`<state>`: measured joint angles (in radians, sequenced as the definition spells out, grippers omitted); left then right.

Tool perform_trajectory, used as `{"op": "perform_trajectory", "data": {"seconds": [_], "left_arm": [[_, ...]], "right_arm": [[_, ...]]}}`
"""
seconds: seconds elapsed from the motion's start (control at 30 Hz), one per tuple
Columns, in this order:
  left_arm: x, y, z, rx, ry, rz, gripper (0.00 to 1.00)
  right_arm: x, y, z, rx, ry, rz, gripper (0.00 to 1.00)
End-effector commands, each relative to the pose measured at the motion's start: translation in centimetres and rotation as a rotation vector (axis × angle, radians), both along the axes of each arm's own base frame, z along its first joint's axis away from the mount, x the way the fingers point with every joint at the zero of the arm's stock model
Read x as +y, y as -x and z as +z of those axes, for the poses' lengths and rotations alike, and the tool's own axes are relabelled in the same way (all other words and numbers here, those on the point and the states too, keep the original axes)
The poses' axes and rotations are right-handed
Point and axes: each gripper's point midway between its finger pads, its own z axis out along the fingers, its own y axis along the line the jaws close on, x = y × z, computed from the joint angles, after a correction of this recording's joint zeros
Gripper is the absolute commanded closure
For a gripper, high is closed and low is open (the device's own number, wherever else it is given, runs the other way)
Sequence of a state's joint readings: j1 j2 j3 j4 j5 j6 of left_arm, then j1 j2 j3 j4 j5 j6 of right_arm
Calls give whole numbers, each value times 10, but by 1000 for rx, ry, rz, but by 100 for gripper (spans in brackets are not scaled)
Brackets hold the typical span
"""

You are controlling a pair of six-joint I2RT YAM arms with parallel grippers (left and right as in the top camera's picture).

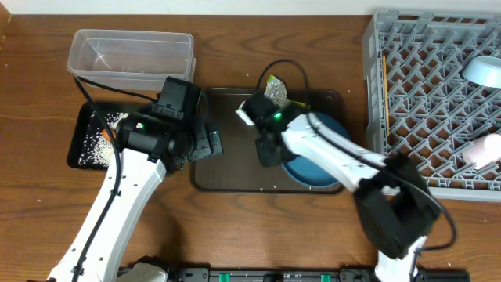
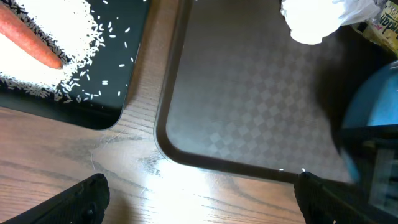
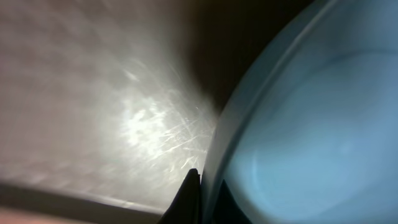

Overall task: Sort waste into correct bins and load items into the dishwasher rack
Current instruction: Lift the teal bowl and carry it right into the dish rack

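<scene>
My right gripper [image 3: 208,194] is shut on the left rim of the dark blue plate [image 1: 317,171], which lies on the brown serving tray [image 1: 227,168]; the rim stands between its two fingers. My left gripper [image 2: 208,200] hangs open over bare wood between the black tray [image 1: 82,145] and the serving tray, holding nothing. Rice [image 2: 59,59] and an orange carrot [image 2: 31,40] lie in the black tray. A white tissue [image 2: 317,18] and the silver wrapper [image 1: 275,90] sit at the serving tray's far side. The grey rack [image 1: 423,117] holds chopsticks [image 1: 385,86], a light blue bowl [image 1: 481,70] and a white cup [image 1: 485,149].
The clear plastic tub [image 1: 129,51] stands at the back left, behind the black tray, with nothing in it. Both arms reach in from the table's near edge, and the right arm lies across the plate.
</scene>
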<state>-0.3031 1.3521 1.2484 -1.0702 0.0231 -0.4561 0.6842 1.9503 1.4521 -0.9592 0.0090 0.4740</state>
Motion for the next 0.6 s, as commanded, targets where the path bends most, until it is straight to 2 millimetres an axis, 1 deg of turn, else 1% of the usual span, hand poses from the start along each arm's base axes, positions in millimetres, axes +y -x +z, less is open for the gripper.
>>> {"op": "perform_trajectory", "data": {"seconds": [0.0, 0.1, 0.17, 0.23, 0.27, 0.3, 0.37, 0.43, 0.5, 0.57], "left_arm": [[0, 1, -1, 6, 0, 8, 2], [0, 1, -1, 6, 0, 8, 2], [0, 1, -1, 6, 0, 8, 2], [0, 1, -1, 6, 0, 8, 2], [0, 1, -1, 6, 0, 8, 2], [0, 1, -1, 6, 0, 8, 2], [0, 1, -1, 6, 0, 8, 2], [0, 1, -1, 6, 0, 8, 2], [0, 1, -1, 6, -1, 8, 2], [0, 0, -1, 2, 1, 8, 2]], "right_arm": [[13, -16, 70, -62, -251, 13, 99], [-6, -34, 125, -173, -376, -7, 99], [-26, -45, 160, -250, -458, -44, 99], [-55, -56, 200, -345, -563, -47, 99], [-66, -59, 213, -379, -602, -47, 99], [-81, -63, 227, -415, -639, -63, 99], [-113, -71, 246, -473, -689, -115, 99], [-141, -79, 257, -513, -736, -155, 99], [-162, -83, 263, -544, -788, -145, 99], [-179, -89, 262, -556, -834, -161, 99]]}}
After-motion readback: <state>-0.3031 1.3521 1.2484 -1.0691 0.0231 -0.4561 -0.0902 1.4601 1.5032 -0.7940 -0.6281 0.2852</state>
